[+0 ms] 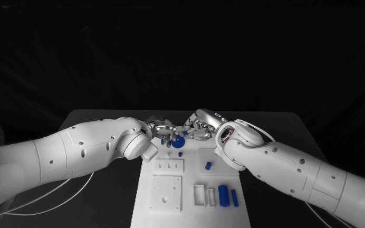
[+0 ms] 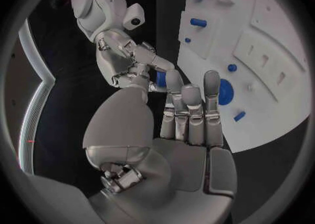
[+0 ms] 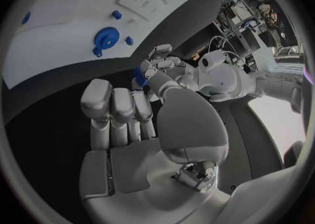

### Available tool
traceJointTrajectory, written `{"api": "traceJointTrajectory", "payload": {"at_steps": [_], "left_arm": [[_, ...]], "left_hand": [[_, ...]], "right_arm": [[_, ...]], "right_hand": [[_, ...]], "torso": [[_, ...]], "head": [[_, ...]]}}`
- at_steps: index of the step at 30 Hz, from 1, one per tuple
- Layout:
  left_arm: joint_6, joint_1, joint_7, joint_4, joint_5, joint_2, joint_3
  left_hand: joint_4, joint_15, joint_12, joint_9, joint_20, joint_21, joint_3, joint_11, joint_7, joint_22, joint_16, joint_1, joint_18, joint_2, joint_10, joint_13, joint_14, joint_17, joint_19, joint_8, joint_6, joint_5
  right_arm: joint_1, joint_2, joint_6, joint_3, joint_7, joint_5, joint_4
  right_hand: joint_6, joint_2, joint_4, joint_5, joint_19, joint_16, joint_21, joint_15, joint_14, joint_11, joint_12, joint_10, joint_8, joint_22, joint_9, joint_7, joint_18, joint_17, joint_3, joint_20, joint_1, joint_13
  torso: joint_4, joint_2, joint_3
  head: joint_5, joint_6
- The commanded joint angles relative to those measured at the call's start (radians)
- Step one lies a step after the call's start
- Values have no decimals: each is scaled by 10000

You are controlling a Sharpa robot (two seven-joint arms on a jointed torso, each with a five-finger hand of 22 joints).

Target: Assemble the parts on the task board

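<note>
Black cloth hangs behind a dark table [image 1: 99, 120], on which the white task board [image 1: 190, 186] runs from the centre of the head view down to its bottom edge. Both hands meet at the board's far end, just below the middle of the frame. The left hand [image 1: 158, 126] and the right hand [image 1: 199, 125] face each other with fingertips close together, and a small blue part [image 2: 160, 79] sits between them. In the left wrist view the right hand's fingers close around this blue part, while the left hand's own fingers [image 2: 190, 103] stand straight and together just beside it; I cannot tell whether the left hand also touches it. Just below the hands on the board lies a round blue disc [image 1: 178, 143]. Further down are a small blue peg [image 1: 208, 165] and, at lower right, a blue cylinder [image 1: 223, 195] with a thin blue pin [image 1: 234, 198] beside it.
</note>
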Motion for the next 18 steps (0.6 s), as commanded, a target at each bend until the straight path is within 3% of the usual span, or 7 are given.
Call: {"api": "traceJointTrajectory", "payload": {"at_steps": [1,18], "left_arm": [[29,1,43,35,-89,70,12],[95,-1,99,-93,-80,110,6]], "left_hand": [[-104,-1,-13,-63,0,-69,-19,61,48,41,-24,-20,104,98,-18,-3,-48,-17,53,-25,4,34],[-170,-1,-17,-125,0,-114,-5,61,47,93,-26,16,100,166,-18,-7,-51,-27,64,-20,15,17]], "right_arm": [[-3,65,105,-8,73,-81,72],[-3,72,190,-9,72,-78,92]], "right_hand": [[294,40,8,44,30,15,54,-39,40,-49,6,3,40,1167,15,-39,-21,-9,-17,-5,-36,248],[298,49,11,52,38,19,54,-38,46,-52,20,11,41,1169,16,-40,-16,-4,-34,-2,-34,257]], "torso": [[6,-1,-4],[-6,5,-7]], "head": [[-2,3],[12,7]]}}
